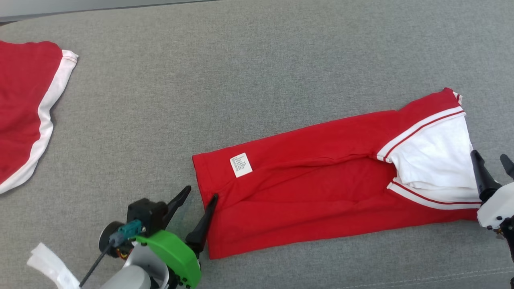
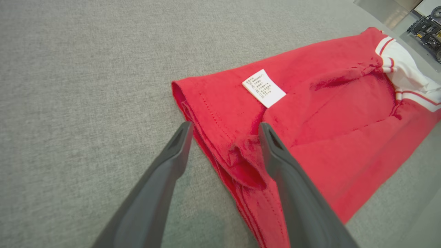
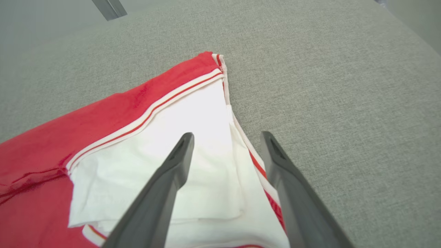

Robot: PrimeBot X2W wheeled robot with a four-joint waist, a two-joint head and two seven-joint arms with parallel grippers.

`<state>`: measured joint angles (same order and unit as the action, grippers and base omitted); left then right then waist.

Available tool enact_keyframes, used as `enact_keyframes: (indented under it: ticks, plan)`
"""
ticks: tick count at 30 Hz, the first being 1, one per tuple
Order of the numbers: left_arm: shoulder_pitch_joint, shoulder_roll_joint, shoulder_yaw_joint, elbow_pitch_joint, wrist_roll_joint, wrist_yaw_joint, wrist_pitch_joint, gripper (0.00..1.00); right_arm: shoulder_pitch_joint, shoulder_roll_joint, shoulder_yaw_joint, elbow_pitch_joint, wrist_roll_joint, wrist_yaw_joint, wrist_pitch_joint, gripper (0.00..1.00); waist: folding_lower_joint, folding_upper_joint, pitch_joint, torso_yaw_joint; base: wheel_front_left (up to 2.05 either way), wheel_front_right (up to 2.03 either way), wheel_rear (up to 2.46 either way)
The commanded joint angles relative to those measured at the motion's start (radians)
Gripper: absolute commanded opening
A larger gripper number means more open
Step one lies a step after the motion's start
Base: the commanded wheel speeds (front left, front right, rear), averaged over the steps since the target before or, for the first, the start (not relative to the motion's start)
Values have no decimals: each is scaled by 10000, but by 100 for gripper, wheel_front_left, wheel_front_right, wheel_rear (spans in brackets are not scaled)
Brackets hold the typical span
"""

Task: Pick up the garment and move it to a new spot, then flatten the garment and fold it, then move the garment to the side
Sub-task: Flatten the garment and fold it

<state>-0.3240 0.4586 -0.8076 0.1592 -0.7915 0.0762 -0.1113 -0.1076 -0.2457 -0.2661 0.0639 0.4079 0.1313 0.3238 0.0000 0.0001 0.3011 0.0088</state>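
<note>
The garment (image 1: 321, 180) is red with white sleeves and striped trim. It lies folded into a long band on the grey fabric surface (image 1: 241, 60), with a white care label (image 1: 241, 164) near its left end. My left gripper (image 1: 201, 192) stands open at the garment's left hem. In the left wrist view, the left gripper (image 2: 224, 125) has one finger over the grey surface and the other over the red cloth (image 2: 327, 103), with a small raised pucker of hem between them. My right gripper (image 1: 489, 155) stands open at the white sleeve end. In the right wrist view, the right gripper (image 3: 227, 134) straddles the sleeve's trimmed edge (image 3: 113, 113).
A second red garment with white trim (image 1: 20, 108) lies at the far left of the surface. A pale strap (image 1: 48, 265) shows by my left arm at the lower left. A seam in the grey covering (image 1: 441, 277) runs along the lower right.
</note>
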Motion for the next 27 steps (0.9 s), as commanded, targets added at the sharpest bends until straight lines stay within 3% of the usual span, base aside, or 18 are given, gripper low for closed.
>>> enact_keyframes:
  ticks: [1, 6, 11, 15, 21, 22, 23, 27]
  plan:
    - [344, 24, 60, 57, 160, 201, -341, 100, -86, -39, -186, 44, -134, -12, -95, 100, 0, -1, -63, -75, 0, 0, 0]
    - [943, -341, 875, 82, 425, 1000, -1414, 100, -612, 96, -584, 339, -466, -10, 10, 100, 0, -1, -17, -53, 0, 0, 0]
    - [1324, -1217, 2083, -663, 1929, 1257, -1536, 100, -1327, 56, -458, 1003, -961, -10, 358, 100, 0, -1, 229, 181, 0, 0, 0]
    - [1992, -2118, 3134, -1083, 3219, 848, -1535, 100, -1901, -12, -247, 1863, -1384, -12, 644, 100, 0, -1, 413, 367, 0, 0, 0]
    - [2738, -3298, 4430, -948, 4347, -328, -1538, 100, -2326, -55, -3, 3387, -1375, -12, 1236, 100, 0, -1, 425, 728, 0, 0, 0]
    - [2800, -3415, 4594, -912, 4476, -467, -1539, 100, -2317, -12, 29, 3534, -1156, -12, 1319, 27, 0, -1, 394, 776, 0, 0, 0]
    - [2870, -3549, 4815, -882, 4590, -632, -1539, 100, -2279, -23, 176, 3573, -862, -2, 1381, 0, 0, -1, 350, 828, 0, 0, 0]
    - [3127, -3865, 5499, -702, 4846, -1133, -1539, 100, -2003, -555, 217, 3448, 44, -9, 1210, 0, 0, -1, 115, 840, 0, 0, 0]
